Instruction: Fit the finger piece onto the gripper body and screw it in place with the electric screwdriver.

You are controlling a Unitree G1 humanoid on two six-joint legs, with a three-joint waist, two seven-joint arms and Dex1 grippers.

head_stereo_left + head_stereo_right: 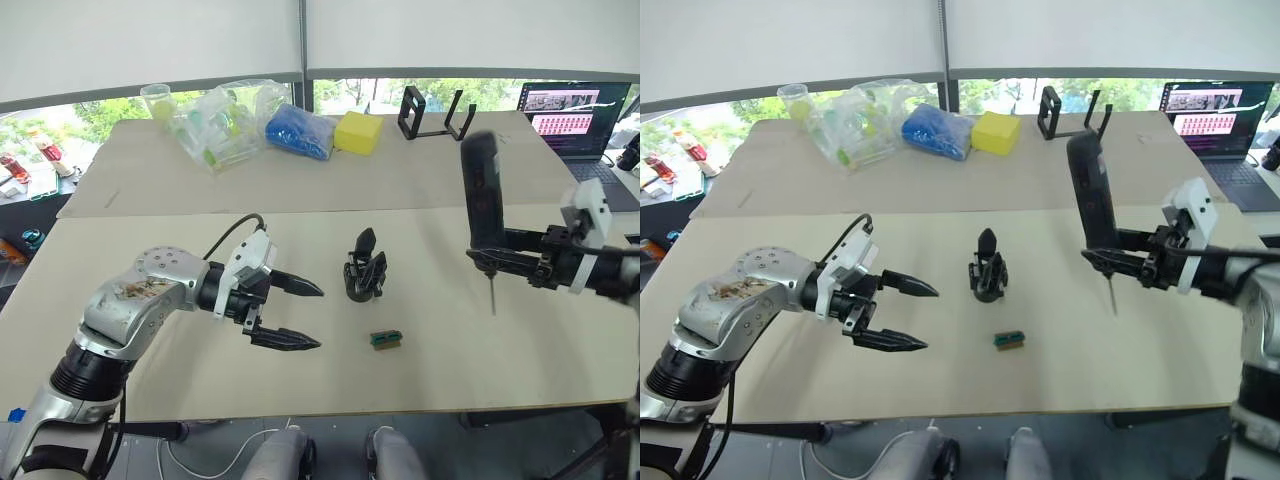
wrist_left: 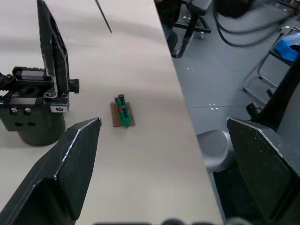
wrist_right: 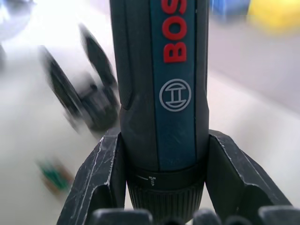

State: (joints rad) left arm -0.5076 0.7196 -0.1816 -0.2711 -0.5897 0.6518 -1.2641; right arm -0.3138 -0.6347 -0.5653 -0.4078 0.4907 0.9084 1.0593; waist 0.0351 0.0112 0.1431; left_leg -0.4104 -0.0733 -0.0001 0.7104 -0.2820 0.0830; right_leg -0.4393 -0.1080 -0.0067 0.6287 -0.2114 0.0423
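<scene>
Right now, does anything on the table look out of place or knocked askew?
Nothing stands out. The gripper body stands upright mid-table, the small green-and-tan block lies flat beside it, and the electric screwdriver is held upright in the right gripper, bit down. The left gripper is open.

Gripper body upright mid-desk. Small block on desk just nearer and slightly right of it. Left claw left of gripper body, apart from it. Right claw right of it, electric screwdriver upright between fingers, bit down above desk. Open-frame stand, foam block, bags along far desk; laptop far right.
</scene>
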